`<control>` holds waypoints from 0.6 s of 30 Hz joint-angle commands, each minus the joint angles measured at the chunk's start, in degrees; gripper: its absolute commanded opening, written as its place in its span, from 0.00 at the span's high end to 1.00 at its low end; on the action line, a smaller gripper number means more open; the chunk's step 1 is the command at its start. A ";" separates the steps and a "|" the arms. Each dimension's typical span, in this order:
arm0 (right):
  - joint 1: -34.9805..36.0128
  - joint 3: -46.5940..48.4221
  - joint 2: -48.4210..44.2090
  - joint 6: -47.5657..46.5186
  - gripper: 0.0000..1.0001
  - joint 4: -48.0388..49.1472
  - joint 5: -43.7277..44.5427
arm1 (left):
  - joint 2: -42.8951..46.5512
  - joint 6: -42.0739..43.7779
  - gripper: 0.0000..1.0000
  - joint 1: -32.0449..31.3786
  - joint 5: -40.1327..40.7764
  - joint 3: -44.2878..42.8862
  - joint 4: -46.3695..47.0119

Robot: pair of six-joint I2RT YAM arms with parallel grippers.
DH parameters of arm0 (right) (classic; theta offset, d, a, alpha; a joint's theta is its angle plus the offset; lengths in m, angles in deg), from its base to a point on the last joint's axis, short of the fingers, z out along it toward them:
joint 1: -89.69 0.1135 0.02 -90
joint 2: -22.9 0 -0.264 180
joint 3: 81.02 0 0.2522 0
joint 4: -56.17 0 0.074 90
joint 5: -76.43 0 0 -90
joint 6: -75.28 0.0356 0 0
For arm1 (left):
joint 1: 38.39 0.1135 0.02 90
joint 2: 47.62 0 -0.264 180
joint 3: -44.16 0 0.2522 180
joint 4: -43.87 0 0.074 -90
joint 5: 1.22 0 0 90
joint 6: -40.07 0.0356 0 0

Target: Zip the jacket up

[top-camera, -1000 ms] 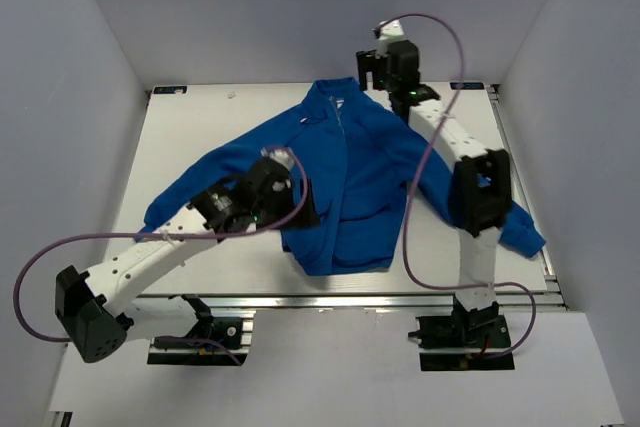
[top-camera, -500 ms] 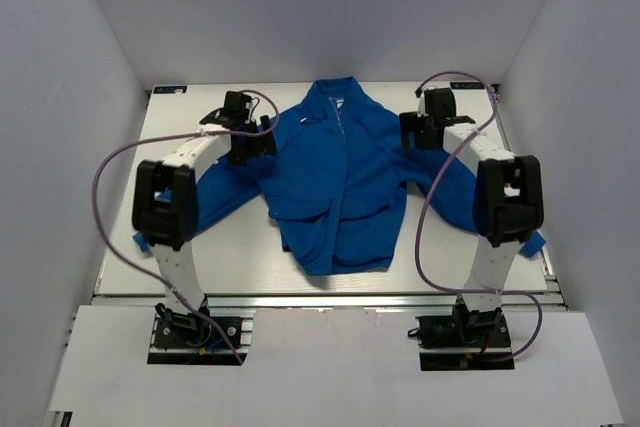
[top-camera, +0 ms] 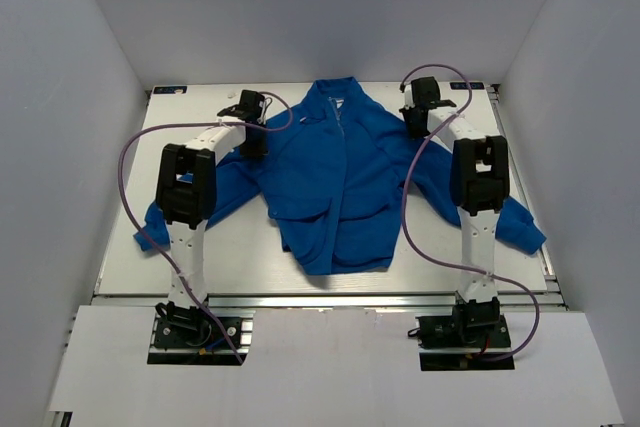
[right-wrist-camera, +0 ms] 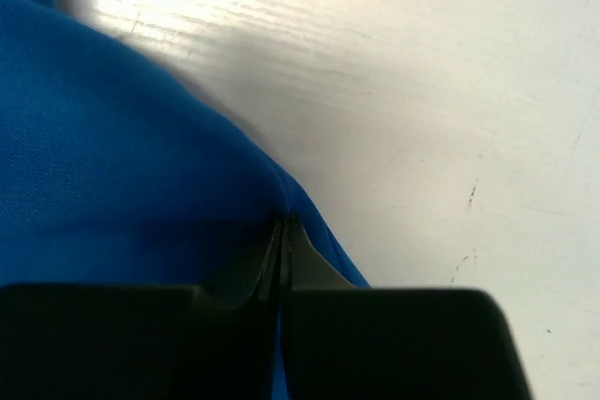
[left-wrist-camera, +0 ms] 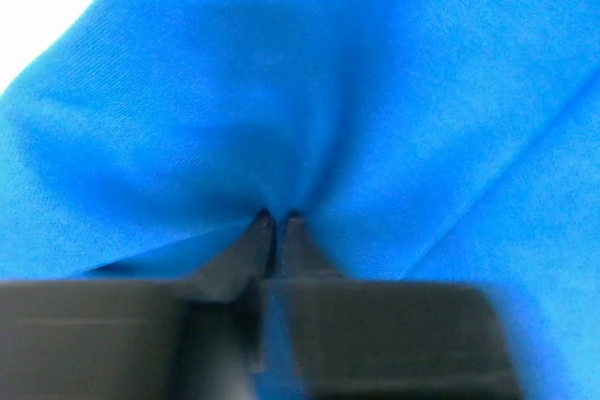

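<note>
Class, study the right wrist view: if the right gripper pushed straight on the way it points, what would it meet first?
The jacket: the right gripper is shut on its blue edge, so fabric comes first. Just beyond that fold lies the white table, though depth is unclear.

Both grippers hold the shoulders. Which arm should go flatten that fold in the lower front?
Probably left: the fold lies left of the zipper, nearer the left gripper than the right gripper.
</note>
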State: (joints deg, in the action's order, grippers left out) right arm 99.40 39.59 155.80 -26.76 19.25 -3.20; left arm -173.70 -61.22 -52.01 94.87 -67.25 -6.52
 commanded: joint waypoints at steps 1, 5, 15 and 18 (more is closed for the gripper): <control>-2.33 2.84 0.69 0.95 1.00 -2.33 -1.39 | -3.64 1.71 1.00 1.23 3.67 0.53 -1.96; -6.19 4.85 1.66 2.45 1.00 -5.14 -4.39 | -4.70 0.83 1.00 6.59 3.23 0.09 -0.91; -10.94 4.94 5.34 3.86 1.00 -8.13 -0.97 | -11.72 6.10 1.00 18.02 2.53 -7.81 -2.22; -11.91 7.57 6.84 3.51 1.00 -9.01 -1.05 | -14.71 7.68 0.97 20.39 2.17 -15.08 -4.33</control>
State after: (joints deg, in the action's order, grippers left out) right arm 91.05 44.92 158.73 -22.32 13.66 -9.49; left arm -182.03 -58.69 -37.65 86.61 -79.66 -5.53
